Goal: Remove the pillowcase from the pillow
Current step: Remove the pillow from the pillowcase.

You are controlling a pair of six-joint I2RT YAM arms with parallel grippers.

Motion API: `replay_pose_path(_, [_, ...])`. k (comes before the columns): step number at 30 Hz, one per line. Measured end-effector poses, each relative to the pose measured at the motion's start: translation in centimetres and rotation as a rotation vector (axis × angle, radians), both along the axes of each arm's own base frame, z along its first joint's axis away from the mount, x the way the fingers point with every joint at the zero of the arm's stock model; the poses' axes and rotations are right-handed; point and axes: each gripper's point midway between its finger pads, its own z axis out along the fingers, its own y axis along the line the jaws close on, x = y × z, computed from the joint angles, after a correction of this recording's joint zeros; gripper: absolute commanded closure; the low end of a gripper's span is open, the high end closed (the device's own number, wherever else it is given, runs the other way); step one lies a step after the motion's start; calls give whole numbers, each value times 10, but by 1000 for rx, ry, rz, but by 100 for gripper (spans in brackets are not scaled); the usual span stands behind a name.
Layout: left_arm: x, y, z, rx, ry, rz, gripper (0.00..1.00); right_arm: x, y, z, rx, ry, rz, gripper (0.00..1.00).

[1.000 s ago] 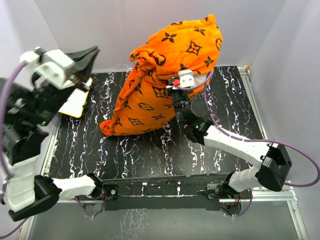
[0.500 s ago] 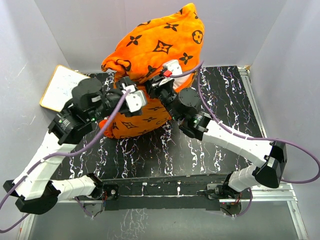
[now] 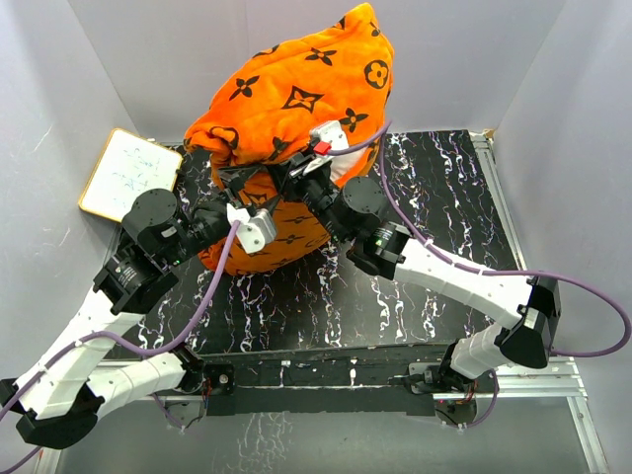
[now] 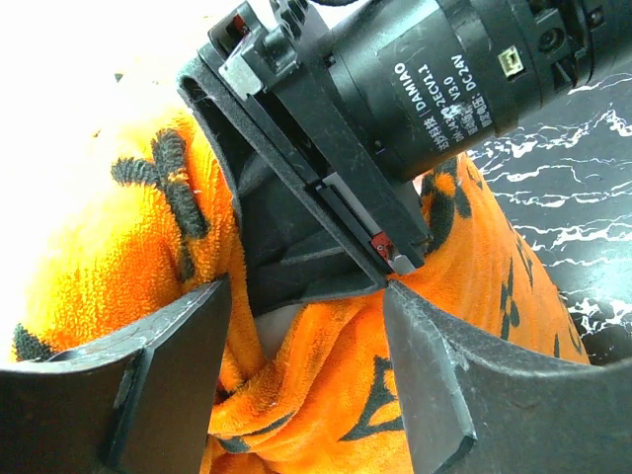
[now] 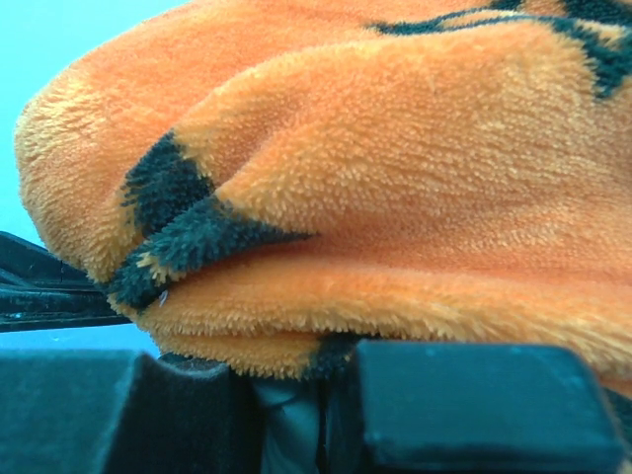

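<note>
Marbled tabletop, pillowcase toward rear wall

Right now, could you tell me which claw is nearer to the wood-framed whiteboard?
Left. The left claw, open against the pillowcase, lies between the whiteboard and the right claw, which is shut on the pillowcase farther from the whiteboard.
</note>
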Motion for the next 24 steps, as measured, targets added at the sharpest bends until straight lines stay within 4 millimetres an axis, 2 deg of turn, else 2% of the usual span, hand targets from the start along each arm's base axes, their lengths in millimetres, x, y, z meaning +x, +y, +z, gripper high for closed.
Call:
replay_pose_path(8, [0,0,0,3,0,-1,41,0,0,0,5,4,0,92])
replay_pose_path(12, [-3,1,3,37,33,-4,34,0,0,0,5,4,-1,92])
replay_pose_path(14, [-5,5,19,54,24,-3,30,0,0,-2,-3,5,-3,92])
replay_pose_path(16, [-12,12,39,58,-13,-1,30,0,0,-2,-6,6,-2,92])
replay_pose_path(18, [-20,21,51,55,-55,3,30,-2,2,-4,-13,8,4,92])
replay_pose_path(22, [-30,33,53,49,-96,13,30,-5,6,-6,-23,10,21,92])
replay_pose_path(24, [-29,34,52,42,-104,20,29,-6,7,-7,-28,12,25,92])
